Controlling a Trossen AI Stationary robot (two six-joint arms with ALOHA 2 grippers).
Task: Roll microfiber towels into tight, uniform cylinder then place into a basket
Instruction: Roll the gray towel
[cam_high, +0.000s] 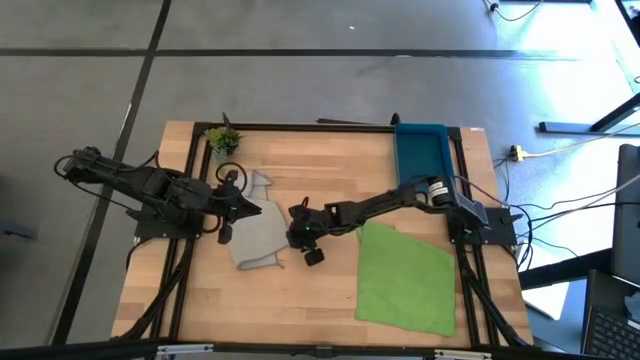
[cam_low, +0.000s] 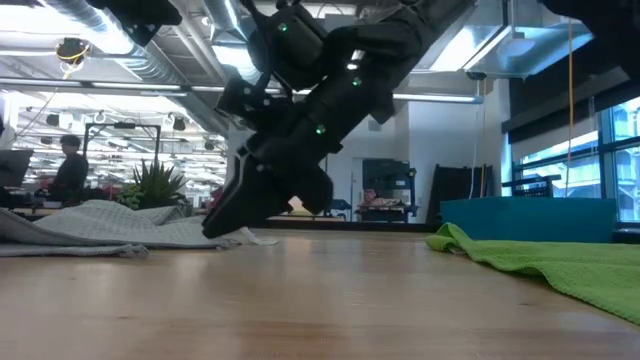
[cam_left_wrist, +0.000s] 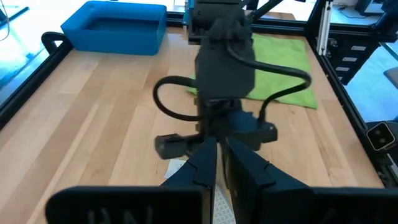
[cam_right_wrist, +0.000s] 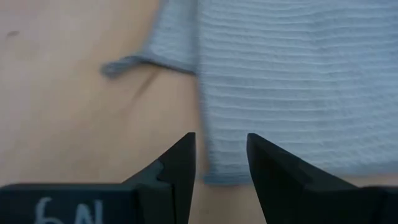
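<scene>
**Inspection: both grippers at the grey towel, nothing rolled**

Obscured items. In the high view the left gripper (cam_high: 228, 215) sits over the grey towel (cam_high: 256, 232) and covers part of its edge on the side away from the basket (cam_high: 420, 152). In the left wrist view its fingers stand nearly together with only a narrow slit between them; a sliver of white-grey cloth shows beneath the slit, but whether cloth is pinched there cannot be told. The green towel (cam_high: 406, 278) is partly covered in that view by the right arm's wrist. In the low view the basket shows only as a teal wall behind the green towel's edge.

Orientation. The grey towel lies mostly flat and rumpled, not rolled; its long axis runs from the plant sprig (cam_high: 223, 139) toward the table's front edge. The green towel lies spread flat below the basket, near the table's right rail, skewed so one corner points toward the grey towel.

Grippers. The right gripper (cam_right_wrist: 221, 155) hangs low at the grey towel's edge nearest the green towel. Its fingers stand apart with a clear gap, straddling that edge, holding nothing
</scene>
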